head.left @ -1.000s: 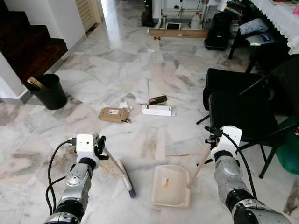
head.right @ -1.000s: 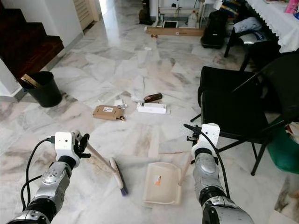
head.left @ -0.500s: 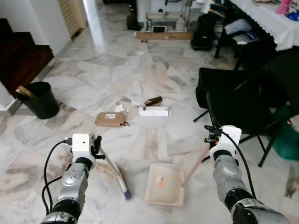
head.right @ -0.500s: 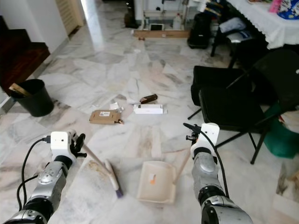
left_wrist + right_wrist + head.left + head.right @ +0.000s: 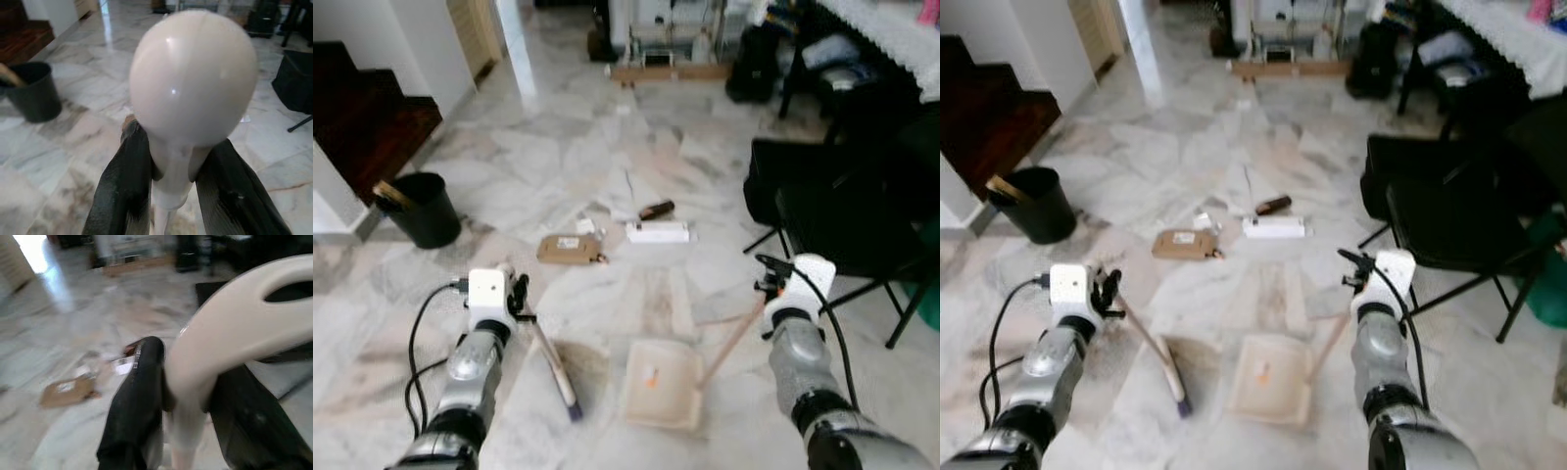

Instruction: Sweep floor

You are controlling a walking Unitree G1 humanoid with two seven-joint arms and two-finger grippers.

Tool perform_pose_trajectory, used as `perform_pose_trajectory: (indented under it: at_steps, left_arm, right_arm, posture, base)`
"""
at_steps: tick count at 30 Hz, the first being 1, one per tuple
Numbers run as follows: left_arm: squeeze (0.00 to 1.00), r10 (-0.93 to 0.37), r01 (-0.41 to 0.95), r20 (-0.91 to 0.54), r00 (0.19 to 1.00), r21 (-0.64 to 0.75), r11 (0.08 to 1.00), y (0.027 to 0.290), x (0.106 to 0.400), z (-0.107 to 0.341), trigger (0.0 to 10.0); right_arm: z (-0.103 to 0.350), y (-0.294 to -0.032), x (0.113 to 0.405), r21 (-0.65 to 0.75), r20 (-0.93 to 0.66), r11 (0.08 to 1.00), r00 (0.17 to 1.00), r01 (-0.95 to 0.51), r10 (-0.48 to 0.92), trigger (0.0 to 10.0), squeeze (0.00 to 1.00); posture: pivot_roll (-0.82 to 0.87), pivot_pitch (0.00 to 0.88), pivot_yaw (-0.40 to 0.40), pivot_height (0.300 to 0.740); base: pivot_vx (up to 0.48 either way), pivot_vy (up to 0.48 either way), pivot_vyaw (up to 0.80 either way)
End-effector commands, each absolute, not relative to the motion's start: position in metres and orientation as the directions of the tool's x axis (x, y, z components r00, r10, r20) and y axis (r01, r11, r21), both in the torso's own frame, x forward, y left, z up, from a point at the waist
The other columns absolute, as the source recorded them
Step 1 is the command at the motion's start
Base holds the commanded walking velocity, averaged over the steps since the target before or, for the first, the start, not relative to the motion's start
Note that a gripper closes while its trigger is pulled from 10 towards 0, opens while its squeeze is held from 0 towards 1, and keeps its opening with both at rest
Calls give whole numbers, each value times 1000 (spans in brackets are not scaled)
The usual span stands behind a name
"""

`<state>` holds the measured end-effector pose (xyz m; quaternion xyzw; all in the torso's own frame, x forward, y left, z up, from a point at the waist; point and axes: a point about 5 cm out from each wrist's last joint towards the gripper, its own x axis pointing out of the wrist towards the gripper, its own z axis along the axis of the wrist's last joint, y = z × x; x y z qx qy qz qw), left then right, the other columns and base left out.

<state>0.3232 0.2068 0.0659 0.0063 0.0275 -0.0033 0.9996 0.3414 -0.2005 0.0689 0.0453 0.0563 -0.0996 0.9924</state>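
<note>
Approach step, judged: litter not yet reached. Left gripper [image 5: 171,191] clamped round broom [image 5: 553,364] handle, head on floor; right gripper [image 5: 188,406] clamped round dustpan [image 5: 662,385] handle. Cardboard piece [image 5: 568,249], white box [image 5: 658,233] lay well ahead. Next: closing in, bristles behind litter. Views blurred; small scraps indistinct.

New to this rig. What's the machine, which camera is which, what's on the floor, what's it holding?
It is a walking humanoid with two silver arms ending in two-finger grippers. The two wide pictures come from its head cameras, looking down; the two close-ups come from wrist cameras looking along the fingers. The left gripper is shut on the broom, whose head rests on the marble floor. The right gripper is shut on the dustpan, which sits on the floor. Ahead lie a cardboard piece, a white box and a brown bottle. A black bin stands to the left, black chairs to the right.
</note>
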Motion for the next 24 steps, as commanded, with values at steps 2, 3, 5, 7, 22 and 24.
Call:
perform_pose_trajectory:
  at_steps: [2, 3, 5, 7, 22, 24]
  left_arm:
    - [0, -6, 7, -32, 999, 32, 999, 209, 325, 71, 10000]
    - [0, -2, 3, -32, 1000, 34, 999, 210, 325, 71, 10000]
    - [0, 2, -1, -31, 1000, 36, 999, 211, 325, 71, 10000]
    - [0, 3, -2, -31, 1000, 36, 999, 211, 325, 71, 10000]
    - [0, 22, -21, -31, 999, 34, 999, 215, 325, 72, 10000]
    - [0, 27, -26, -31, 999, 34, 999, 216, 324, 72, 10000]
  right_arm:
    - [79, -204, 346, 74, -76, 979, 980, 190, -184, 10000, 0]
    - [80, -203, 346, 77, -69, 981, 983, 178, -173, 10000, 0]
    - [80, -202, 347, 90, -69, 980, 983, 178, -172, 10000, 0]
    - [80, -202, 347, 92, -69, 980, 983, 177, -171, 10000, 0]
    - [85, -208, 350, 96, -65, 979, 983, 179, -173, 10000, 0]
    - [85, -208, 350, 93, -67, 980, 984, 174, -168, 10000, 0]
  posture:
    - [19, 12, 51, 740]
    - [19, 12, 51, 740]
    - [18, 11, 50, 740]
    - [18, 11, 50, 740]
    - [13, 4, 44, 740]
    - [15, 10, 41, 740]
  base:
    - [247, 0, 800]
    - [255, 0, 800]
    - [255, 0, 800]
    - [255, 0, 800]
    - [296, 0, 0]
    - [304, 0, 0]
